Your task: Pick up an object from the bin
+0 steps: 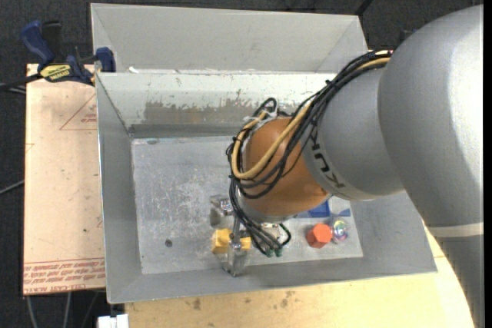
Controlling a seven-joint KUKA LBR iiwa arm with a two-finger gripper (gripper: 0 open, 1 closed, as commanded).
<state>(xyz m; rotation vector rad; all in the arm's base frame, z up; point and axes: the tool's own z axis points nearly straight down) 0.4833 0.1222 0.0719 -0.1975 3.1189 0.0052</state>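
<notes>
My gripper (pixel 234 259) hangs low over the bin's front edge, a little left of the middle, below the arm's orange cover. A yellow object shows at its fingers. To its right on the bin floor lies a small orange-red block (pixel 316 235). Right beside that block sits a small shiny many-coloured ball (pixel 339 230). A blue thing (pixel 332 208) lies just behind those two, partly hidden under the arm.
The arm and its cables cover the right half of the bin. The left half of the floor is bare scuffed metal with one small dark speck (pixel 167 243).
</notes>
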